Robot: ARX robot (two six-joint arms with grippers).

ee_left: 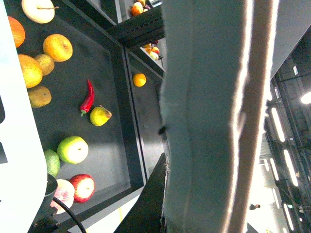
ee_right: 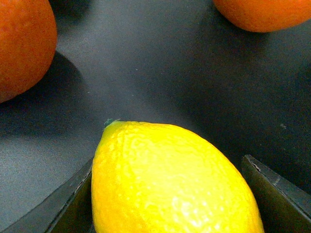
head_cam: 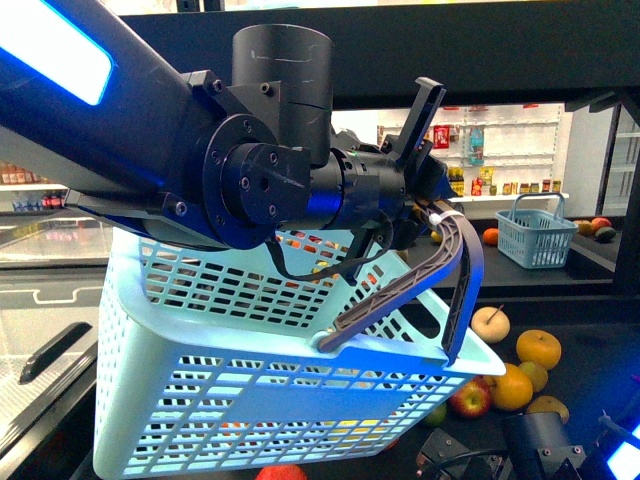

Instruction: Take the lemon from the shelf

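A bright yellow lemon [ee_right: 165, 179] fills the right wrist view, held between the two dark fingers [ee_right: 58, 206] of my right gripper [ee_right: 167, 199], which is shut on it. The lemon hangs close over the shelf's dark tray [ee_right: 160, 63]. In the front view only part of the right arm [head_cam: 545, 440] shows at the bottom right, and the lemon is hidden there. My left gripper [head_cam: 432, 212] is shut on the grey handle [head_cam: 420, 280] of a pale blue basket [head_cam: 250, 380], which it holds up. That handle [ee_left: 209, 116] crosses the left wrist view beside one dark finger [ee_left: 150, 204].
Two oranges [ee_right: 19, 43] [ee_right: 265, 12] lie on the tray near the lemon. More fruit rests on the shelf [head_cam: 590, 350]: oranges [head_cam: 538, 348], a red apple [head_cam: 470, 398], a green apple [ee_left: 73, 149], a pear [ee_left: 99, 116] and a red chilli [ee_left: 87, 97]. A small blue basket [head_cam: 537, 232] stands further back.
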